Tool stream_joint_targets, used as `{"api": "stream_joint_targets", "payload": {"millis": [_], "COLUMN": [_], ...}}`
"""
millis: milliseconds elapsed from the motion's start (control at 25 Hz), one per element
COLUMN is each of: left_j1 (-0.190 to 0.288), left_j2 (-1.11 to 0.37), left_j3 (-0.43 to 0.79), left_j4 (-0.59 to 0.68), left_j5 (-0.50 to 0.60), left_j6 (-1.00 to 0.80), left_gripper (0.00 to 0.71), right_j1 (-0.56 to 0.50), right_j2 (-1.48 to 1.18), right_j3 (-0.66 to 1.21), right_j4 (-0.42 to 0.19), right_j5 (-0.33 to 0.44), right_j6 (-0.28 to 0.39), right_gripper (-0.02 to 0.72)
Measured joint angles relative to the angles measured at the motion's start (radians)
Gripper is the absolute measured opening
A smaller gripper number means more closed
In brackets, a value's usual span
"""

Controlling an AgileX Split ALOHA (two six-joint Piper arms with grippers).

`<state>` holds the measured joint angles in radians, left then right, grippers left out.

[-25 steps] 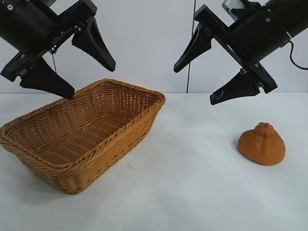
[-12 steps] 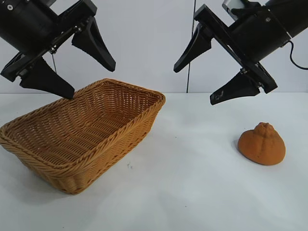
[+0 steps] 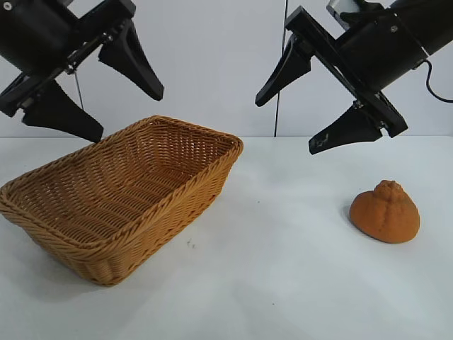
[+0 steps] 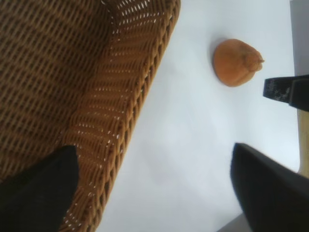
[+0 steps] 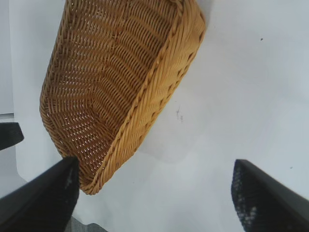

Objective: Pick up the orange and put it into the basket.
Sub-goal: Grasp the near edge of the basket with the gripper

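1. White tabletop is carrying everything, under a pale wall.
2. Toward its left edge the basket is sitting empty; the left gripper is hanging above its far rim, fingers spread and holding nothing.
3. The right gripper is hovering mid-table, fingers also wide apart.
4. Near the right edge the orange is lying untouched, so the approach is probably just starting: next, the right gripper needs lowering over it.
5. Of the wrist views, only the left is showing basket and orange together; the right wrist view is showing the basket alone.
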<state>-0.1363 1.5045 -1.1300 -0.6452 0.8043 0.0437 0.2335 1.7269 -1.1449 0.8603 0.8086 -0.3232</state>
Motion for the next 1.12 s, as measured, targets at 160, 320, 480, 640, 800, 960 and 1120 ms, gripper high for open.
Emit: {"api": "stream_joint_targets", "payload": {"millis": [160, 320, 480, 640, 800, 960, 1120], "left_j1": [0.000, 0.000, 0.000, 0.000, -0.019, -0.092, -0.117], "left_j2": [-0.055, -0.070, -0.070, -0.070, -0.070, -0.069, -0.026], "left_j3": [0.001, 0.037, 0.100, 0.162, 0.201, 0.207, 0.207], "left_j4": [0.174, 0.288, 0.333, 0.335, 0.337, 0.346, 0.410], "left_j5": [0.054, 0.075, 0.060, 0.015, -0.026, -0.109, -0.140], "left_j6": [-0.264, -0.500, -0.651, -0.723, -0.759, -0.826, -0.917], "left_gripper": [0.609, 0.609, 0.609, 0.609, 0.609, 0.609, 0.609], "right_j1": [0.000, 0.000, 0.000, 0.000, 0.000, 0.000, 0.000], "right_j2": [0.000, 0.000, 0.000, 0.000, 0.000, 0.000, 0.000], "right_j3": [0.000, 0.000, 0.000, 0.000, 0.000, 0.000, 0.000], "right_j4": [0.000, 0.000, 0.000, 0.000, -0.001, -0.001, -0.001], "right_j5": [0.000, 0.000, 0.000, 0.000, 0.000, 0.000, 0.000], "right_j6": [0.000, 0.000, 0.000, 0.000, 0.000, 0.000, 0.000], "right_gripper": [0.589, 0.589, 0.589, 0.589, 0.589, 0.589, 0.589]}}
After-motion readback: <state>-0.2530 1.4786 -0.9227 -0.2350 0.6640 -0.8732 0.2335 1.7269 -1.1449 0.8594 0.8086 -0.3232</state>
